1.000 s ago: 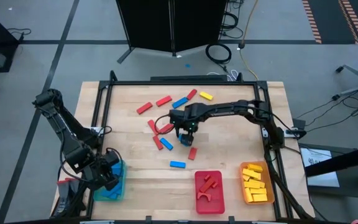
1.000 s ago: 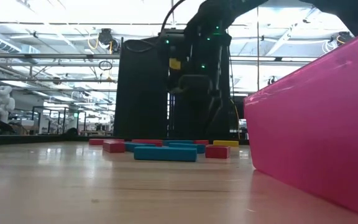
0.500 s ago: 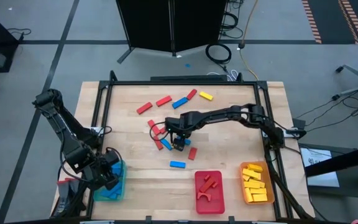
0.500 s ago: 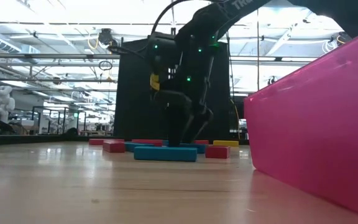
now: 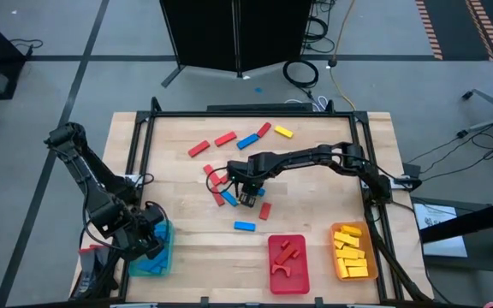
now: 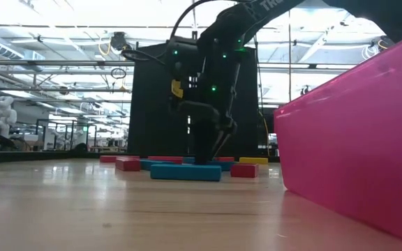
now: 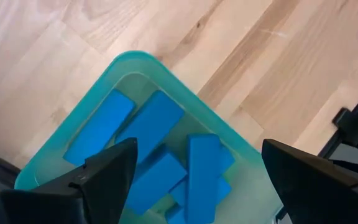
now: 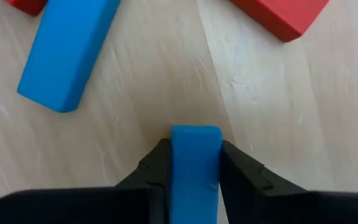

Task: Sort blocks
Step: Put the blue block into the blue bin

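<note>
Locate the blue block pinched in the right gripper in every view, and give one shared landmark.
High: blue block hidden under the right gripper, table centre.
Low: hidden behind the nearer blue bar.
Left wrist: not in it.
Right wrist: blue block between the fingers.
Landmark: neighbouring loose blue block.

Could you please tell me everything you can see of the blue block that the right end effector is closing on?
The blue block is a short rectangular bar, solid blue with a smooth matte surface and rounded corners. It lies flat on the wooden table, near the middle, among scattered red and blue pieces. The right end effector has its two dark fingers pressed against the long sides, one on each. Only the far end shows; the rest is hidden beneath the end effector. No other block touches the visible part.
</note>
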Controlling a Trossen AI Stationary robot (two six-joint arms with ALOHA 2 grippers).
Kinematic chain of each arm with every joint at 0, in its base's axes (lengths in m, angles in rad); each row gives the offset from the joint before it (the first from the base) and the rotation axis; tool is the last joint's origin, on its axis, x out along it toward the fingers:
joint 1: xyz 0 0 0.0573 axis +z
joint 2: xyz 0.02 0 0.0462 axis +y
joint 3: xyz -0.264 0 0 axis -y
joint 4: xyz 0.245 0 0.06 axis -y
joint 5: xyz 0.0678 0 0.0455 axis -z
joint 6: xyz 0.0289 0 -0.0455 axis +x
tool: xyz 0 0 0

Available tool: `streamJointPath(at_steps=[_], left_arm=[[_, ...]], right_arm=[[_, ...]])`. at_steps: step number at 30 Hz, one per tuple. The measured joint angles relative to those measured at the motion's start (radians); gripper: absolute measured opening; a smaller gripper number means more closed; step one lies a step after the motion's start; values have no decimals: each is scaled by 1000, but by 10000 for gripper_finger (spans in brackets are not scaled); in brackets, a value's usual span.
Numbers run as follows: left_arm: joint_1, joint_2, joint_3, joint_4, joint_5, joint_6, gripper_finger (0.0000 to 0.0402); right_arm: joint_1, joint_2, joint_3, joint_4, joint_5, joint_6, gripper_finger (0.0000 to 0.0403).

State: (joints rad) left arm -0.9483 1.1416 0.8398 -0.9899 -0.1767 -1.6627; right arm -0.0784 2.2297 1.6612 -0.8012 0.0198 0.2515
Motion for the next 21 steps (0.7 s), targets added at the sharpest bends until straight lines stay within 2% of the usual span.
streamJointPath(at_steps=[4, 7, 12, 17, 19, 21], left_arm=[[22, -2, 0, 20, -67, -6, 350], [49, -17, 0, 35, -187, -5, 350], [106, -59, 0, 41, -477, 4, 350], [182, -125, 1, 62, -843, 61, 350], [215, -159, 1, 113, -962, 121, 350], [246, -192, 1, 193, -1019, 239, 350]], right_arm=[[0, -12, 27, -21, -3, -35, 78], [-8, -54, 71, -41, -25, -52, 78], [-24, -190, 189, -4, -23, -93, 78], [-48, -300, 311, 73, -30, -124, 78], [-58, -345, 354, 118, -65, -133, 78], [-66, -374, 378, 172, -119, -140, 78]])
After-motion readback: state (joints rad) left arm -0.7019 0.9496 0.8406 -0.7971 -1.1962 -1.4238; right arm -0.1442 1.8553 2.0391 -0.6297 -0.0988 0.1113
